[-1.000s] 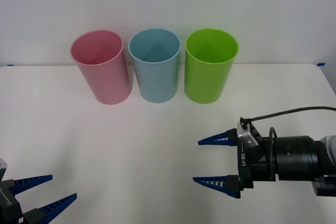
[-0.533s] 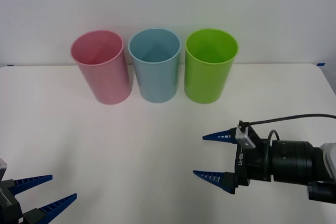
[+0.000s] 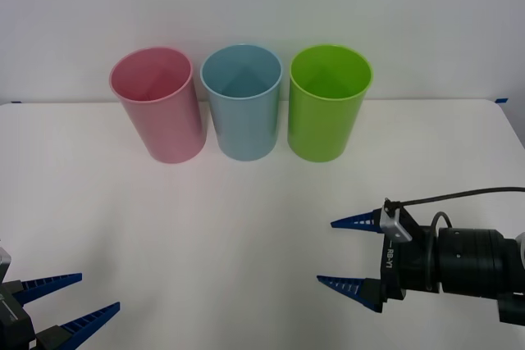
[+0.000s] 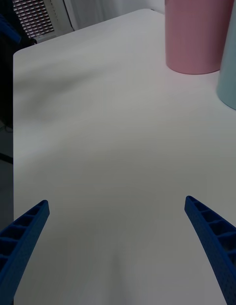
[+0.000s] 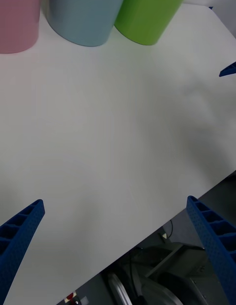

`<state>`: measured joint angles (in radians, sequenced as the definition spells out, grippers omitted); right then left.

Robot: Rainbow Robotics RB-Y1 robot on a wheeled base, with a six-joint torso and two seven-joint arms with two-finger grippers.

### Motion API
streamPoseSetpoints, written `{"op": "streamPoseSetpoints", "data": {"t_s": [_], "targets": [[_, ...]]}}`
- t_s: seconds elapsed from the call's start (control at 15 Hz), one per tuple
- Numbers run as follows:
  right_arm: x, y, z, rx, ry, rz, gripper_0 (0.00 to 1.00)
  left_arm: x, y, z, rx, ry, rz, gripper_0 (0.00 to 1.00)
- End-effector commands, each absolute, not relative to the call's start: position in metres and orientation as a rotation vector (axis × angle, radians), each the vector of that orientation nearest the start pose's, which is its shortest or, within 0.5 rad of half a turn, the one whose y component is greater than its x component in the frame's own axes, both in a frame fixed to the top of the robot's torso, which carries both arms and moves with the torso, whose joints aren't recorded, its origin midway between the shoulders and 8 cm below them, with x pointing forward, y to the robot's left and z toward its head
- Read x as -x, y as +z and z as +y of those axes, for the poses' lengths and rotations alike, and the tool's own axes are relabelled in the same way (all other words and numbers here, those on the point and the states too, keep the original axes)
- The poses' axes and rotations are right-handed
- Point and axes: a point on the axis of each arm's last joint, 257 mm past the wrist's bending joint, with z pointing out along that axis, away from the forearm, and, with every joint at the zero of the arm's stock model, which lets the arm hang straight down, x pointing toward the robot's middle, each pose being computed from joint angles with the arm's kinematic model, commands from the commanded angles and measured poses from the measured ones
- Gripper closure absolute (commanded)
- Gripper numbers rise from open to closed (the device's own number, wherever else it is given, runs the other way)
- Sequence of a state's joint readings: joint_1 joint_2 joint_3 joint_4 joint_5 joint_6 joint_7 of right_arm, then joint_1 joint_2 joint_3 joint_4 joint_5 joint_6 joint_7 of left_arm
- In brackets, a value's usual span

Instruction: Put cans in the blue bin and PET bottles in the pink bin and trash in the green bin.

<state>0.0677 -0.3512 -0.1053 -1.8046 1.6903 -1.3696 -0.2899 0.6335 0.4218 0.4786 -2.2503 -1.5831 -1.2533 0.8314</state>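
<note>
Pink bin (image 3: 157, 104), blue bin (image 3: 242, 101) and green bin (image 3: 328, 101) line the table (image 3: 246, 227) at twelve o'clock. Right gripper (image 3: 351, 253) (four o'clock) and left gripper (image 3: 72, 299) (eight o'clock) gape, holding nothing; best locate an item first.

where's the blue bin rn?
Front view: the blue bin stands at the far side of the white table, middle of the row, between the pink bin on the robot's left and the green bin on its right.
</note>
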Motion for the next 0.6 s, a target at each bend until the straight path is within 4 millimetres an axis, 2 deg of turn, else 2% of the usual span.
{"op": "streamPoseSetpoints", "data": {"t_s": [0.07, 0.6], "targets": [[-0.3501, -0.2649, -0.1204, 1.189, 0.753, 1.692, 0.06, -0.2584, -0.2327, 0.2642, -0.466, -0.655, 2.139, 0.0], [-0.3486, -0.2645, -0.1177, 1.19, 0.763, 1.689, 0.06, -0.2584, -0.2327, 0.2642, -0.466, -0.655, 2.139, 0.0]]}}
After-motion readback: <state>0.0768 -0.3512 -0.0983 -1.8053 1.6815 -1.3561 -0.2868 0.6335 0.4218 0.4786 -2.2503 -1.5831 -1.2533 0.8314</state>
